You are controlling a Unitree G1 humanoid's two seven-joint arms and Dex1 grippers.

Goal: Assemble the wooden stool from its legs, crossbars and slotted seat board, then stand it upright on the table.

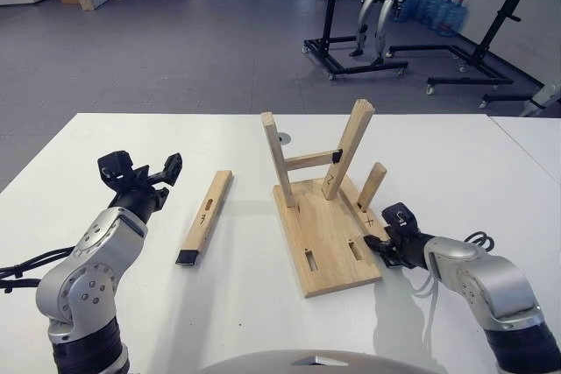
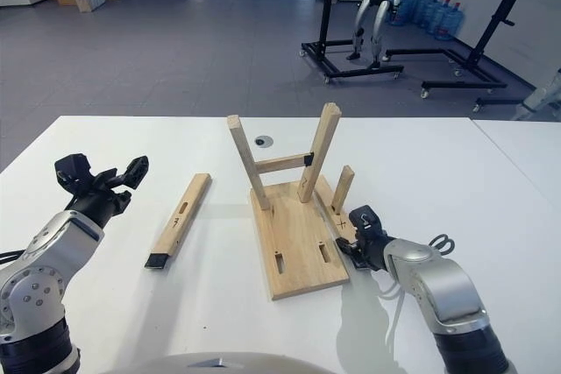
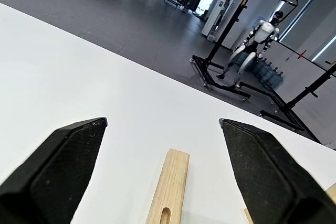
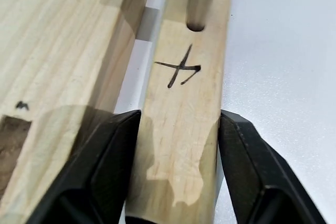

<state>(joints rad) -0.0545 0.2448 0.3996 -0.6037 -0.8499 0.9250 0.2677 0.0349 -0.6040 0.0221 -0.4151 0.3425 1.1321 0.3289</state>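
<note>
On the white desk, the seat board is lying flat with two upright legs standing in its far slots, a crossbar joining them partway up. The right gripper is clamping a marked leg, its dark fingers pressing both sides of the wood as the piece is lying just beside the seat board's right edge. A loose leg is resting left of the seat board. Farther left, the left gripper is hovering spread wide and holding nothing.
</note>
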